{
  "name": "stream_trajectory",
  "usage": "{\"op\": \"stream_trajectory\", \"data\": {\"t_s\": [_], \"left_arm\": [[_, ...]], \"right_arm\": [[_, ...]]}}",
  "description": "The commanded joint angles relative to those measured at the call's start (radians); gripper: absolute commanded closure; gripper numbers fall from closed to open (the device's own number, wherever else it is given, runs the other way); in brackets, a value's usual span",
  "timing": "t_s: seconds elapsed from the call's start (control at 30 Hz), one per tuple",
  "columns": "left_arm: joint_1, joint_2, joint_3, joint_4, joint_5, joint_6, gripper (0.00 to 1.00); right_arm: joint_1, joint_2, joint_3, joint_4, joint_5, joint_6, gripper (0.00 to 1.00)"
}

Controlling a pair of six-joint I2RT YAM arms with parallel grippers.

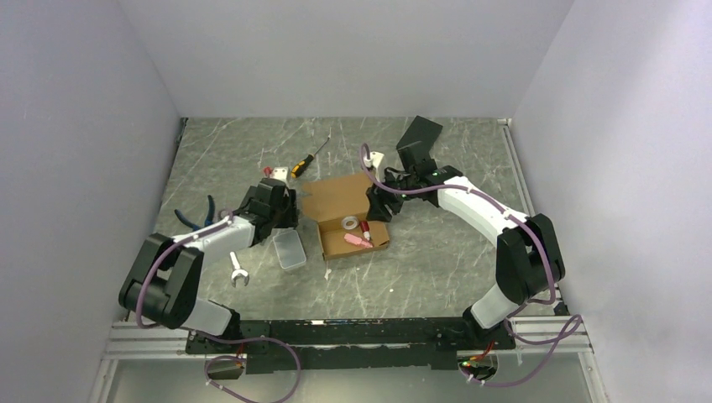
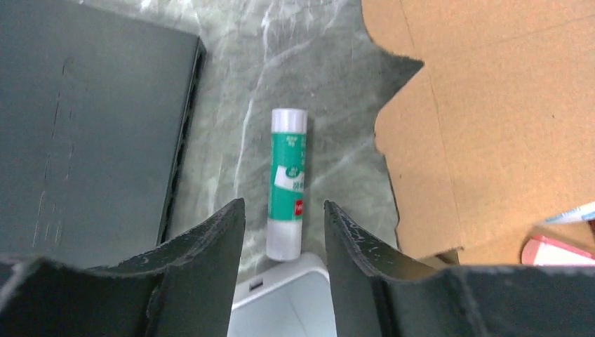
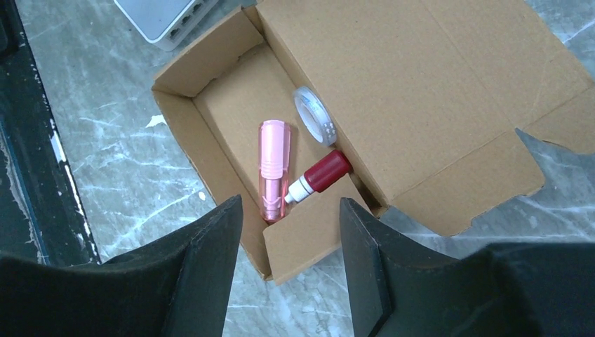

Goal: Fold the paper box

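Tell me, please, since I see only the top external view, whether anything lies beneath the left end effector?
Observer: A green-and-white glue stick lies on the table, ungripped, in line with the left end effector's open gap.
Operator: Is the right end effector gripping the paper box?
Observer: No, it hangs open above the box's end wall.
Operator: What lies beside the pink tube inside?
Observer: A red-capped bottle, its white neck toward the tube.

Table (image 1: 437,277): grey-green marbled top, white veining. Enclosed by plain pale panels: back wall (image 1: 336,50), left wall (image 1: 75,126), right wall (image 1: 621,126). Aluminium rail (image 1: 143,342) along near edge. Lighting even.
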Motion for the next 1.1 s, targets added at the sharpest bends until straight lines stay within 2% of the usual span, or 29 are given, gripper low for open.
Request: {"op": "stream_trajectory", "data": {"t_s": [0.0,0.43,0.47,0.53,0.6,0.63,0.73,0.93,1.07], "left_arm": [[0.005,0.064,0.069,0.056,-0.021,0.060,0.51],[0.005,0.195,0.097,0.036,-0.064,0.062,0.63],[0.005,0.201,0.099,0.028,-0.065,0.060,0.66],[0.004,0.205,0.110,0.012,-0.077,0.055,0.79],[0.004,0.195,0.114,0.006,-0.098,0.047,0.88],[0.005,0.185,0.114,-0.020,-0.111,0.042,0.94],[0.005,0.125,0.105,-0.056,-0.140,0.022,1.00],[0.005,-0.103,0.065,-0.116,-0.124,-0.061,1.00],[0.005,-0.271,0.006,-0.160,-0.051,-0.137,1.00]], "right_arm": [[-0.016,-0.036,0.019,0.007,-0.046,-0.020,0.43],[-0.031,-0.039,0.017,0.010,-0.061,-0.013,0.43],[-0.033,-0.038,0.017,0.010,-0.061,-0.013,0.43],[-0.035,-0.037,0.017,0.011,-0.062,-0.011,0.43],[-0.039,-0.039,0.017,0.011,-0.066,-0.010,0.43],[-0.040,-0.040,0.017,0.010,-0.067,-0.009,0.43],[-0.046,-0.043,0.015,0.010,-0.073,-0.010,0.43],[-0.056,-0.049,0.015,0.007,-0.084,-0.015,0.43],[-0.074,-0.056,0.018,-0.011,-0.111,-0.036,0.41]]}}
